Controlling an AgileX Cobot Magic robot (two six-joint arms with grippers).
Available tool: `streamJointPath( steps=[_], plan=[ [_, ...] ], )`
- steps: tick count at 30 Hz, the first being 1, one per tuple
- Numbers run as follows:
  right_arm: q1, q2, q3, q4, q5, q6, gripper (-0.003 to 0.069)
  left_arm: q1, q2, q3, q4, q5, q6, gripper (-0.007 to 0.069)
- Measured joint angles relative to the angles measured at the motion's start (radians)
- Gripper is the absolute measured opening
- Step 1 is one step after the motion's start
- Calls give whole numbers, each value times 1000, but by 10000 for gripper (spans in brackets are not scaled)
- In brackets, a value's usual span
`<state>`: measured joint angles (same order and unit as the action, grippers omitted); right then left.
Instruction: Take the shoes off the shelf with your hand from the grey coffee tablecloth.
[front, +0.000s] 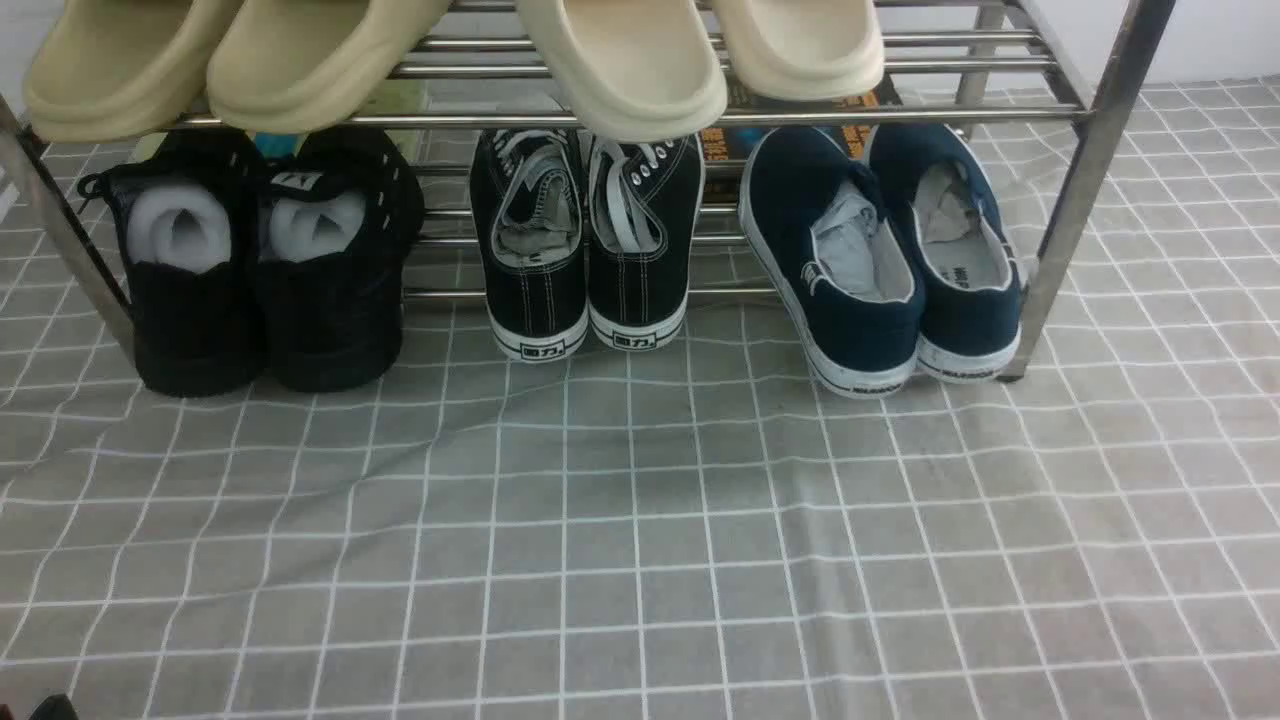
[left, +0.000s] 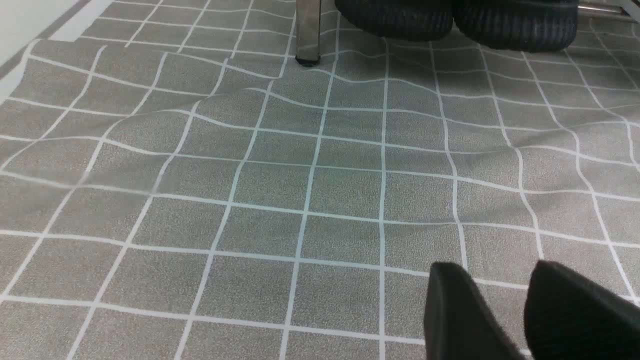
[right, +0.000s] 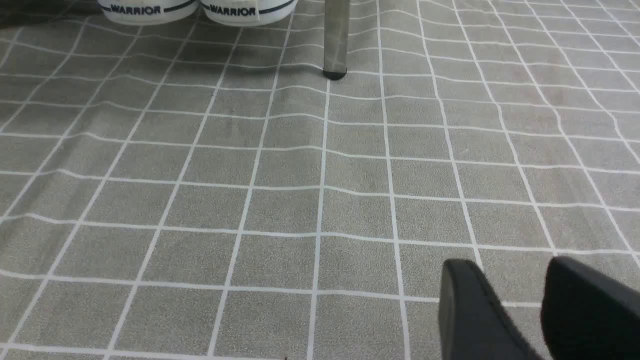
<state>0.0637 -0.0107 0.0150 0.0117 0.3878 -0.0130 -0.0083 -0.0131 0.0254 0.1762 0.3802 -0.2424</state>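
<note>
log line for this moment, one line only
phase: pre-grasp | shoes: untouched on shelf lower tier, robot's right end | left jaws: apart, empty, above tablecloth | right jaws: apart, empty, facing shoes

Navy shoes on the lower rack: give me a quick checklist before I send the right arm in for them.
1. Navy shoes on the lower tier, heels facing the robot: ok.
2. Right gripper open, empty: ok.
3. Left gripper open, empty, back from the black sneakers: ok.
4. Tablecloth in front bare for set-down, slightly wrinkled: ok.
5. Shelf leg close beside the outer shoe: not ok, tight.
6. Headroom under the cream slippers: cannot tell.
</note>
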Motion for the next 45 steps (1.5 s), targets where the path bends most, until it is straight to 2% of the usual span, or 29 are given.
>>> streamJointPath(
  steps=[40,42,45],
  plan=[
    [0,0,0,0,0,0,239,0,0,0,0,0,0,240],
    [0,0,0,12,-1,13,239,0,0,0,0,0,0,240],
    [0,0,0,177,-2,110,239,0,0,0,0,0,0,240]
  ],
)
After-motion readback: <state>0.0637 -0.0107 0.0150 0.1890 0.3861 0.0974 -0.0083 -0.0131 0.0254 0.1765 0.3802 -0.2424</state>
